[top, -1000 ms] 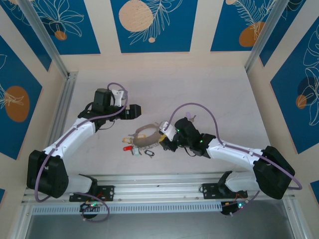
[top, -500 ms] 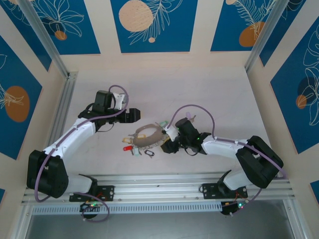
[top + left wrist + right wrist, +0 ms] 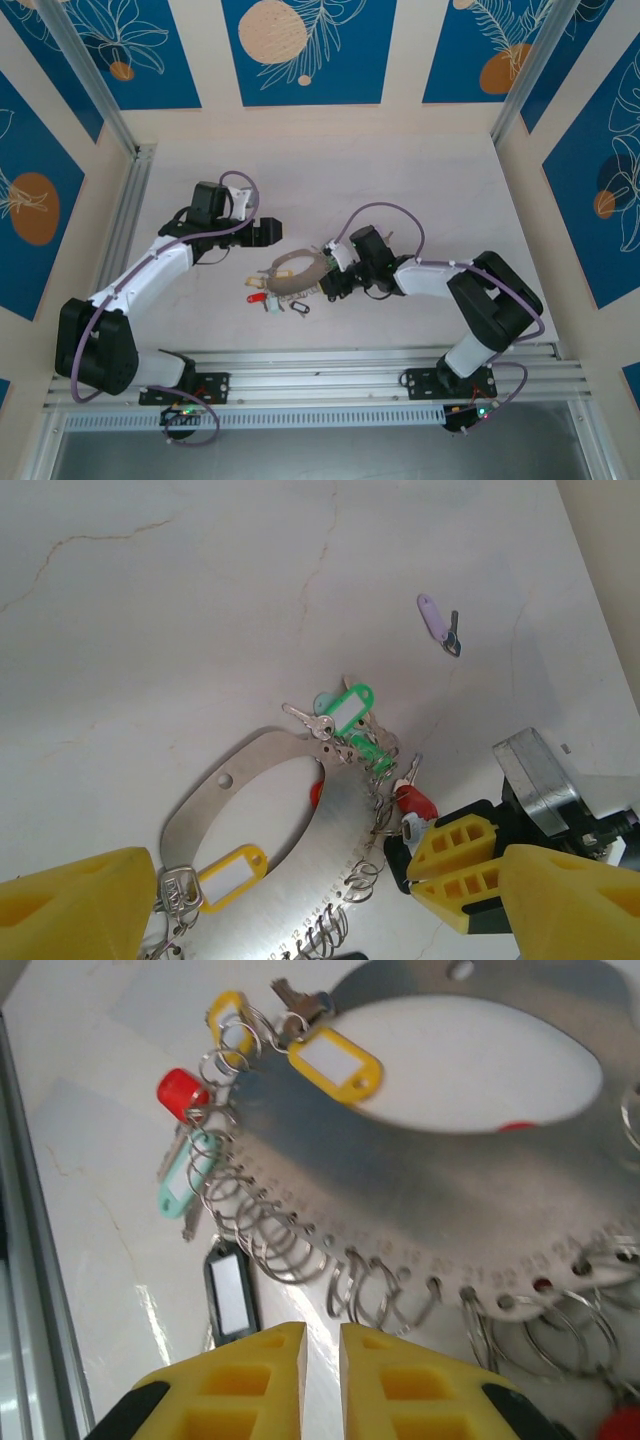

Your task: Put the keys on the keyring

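Keyring [image 3: 430, 1190], a flat grey metal band pierced with numbered holes that carry wire split rings, lies on the pale table [image 3: 430, 170] between the two arms. A yellow-tagged key [image 3: 335, 1065], a red-headed key [image 3: 180, 1090] and a mint-tagged key [image 3: 188, 1182] sit at its edge, a black-tagged key [image 3: 230, 1295] lies just beside its rings, and a lilac-tagged key [image 3: 436, 620] lies well apart. The right gripper [image 3: 322, 1345] sits low at the ring-lined edge, its yellow fingers drawn almost together with nothing seen in the slit, while the left gripper [image 3: 272, 232] hangs near the band's far left side, fingers spread wide and holding nothing.
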Controlling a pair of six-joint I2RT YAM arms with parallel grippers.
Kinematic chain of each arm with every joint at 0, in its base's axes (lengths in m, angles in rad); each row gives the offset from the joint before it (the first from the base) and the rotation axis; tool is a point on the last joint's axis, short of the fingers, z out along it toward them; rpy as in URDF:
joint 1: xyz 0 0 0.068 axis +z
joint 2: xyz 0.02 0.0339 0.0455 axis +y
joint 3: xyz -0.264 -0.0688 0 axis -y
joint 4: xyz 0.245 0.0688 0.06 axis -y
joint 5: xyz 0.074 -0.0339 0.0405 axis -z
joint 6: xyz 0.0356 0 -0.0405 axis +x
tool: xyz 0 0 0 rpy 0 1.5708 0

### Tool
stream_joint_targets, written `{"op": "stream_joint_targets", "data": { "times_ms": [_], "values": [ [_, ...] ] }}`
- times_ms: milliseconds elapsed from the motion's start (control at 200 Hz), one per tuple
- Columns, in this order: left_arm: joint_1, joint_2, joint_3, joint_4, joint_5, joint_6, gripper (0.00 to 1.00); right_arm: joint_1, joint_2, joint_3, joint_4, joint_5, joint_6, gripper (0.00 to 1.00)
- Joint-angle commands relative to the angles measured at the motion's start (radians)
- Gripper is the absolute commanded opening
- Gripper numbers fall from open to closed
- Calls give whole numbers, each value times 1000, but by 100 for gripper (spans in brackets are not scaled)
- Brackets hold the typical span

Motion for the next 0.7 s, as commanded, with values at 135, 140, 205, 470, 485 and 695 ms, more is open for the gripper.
{"op": "stream_joint_targets", "data": {
  "times_ms": [135, 140, 205, 470, 485, 695],
  "values": [
    [-8, -20, -15, 5, -5, 17, 89, 5, 44, 47, -16, -49, 20, 14],
    [-8, -20, -16, 5, -4, 16, 89, 5, 45, 48, -18, -49, 20, 14],
    [-8, -25, -15, 7, -4, 16, 89, 5, 54, 58, -36, -44, 18, 13],
    [-9, -38, -20, 20, -5, 12, 89, 3, 99, 98, -104, -16, 19, 16],
    [-8, -39, -21, 20, -6, 11, 89, 4, 99, 98, -107, -16, 22, 17],
    [-8, -41, -22, 19, -14, 13, 89, -8, 85, 85, -132, -8, 53, 30]
  ]
}}
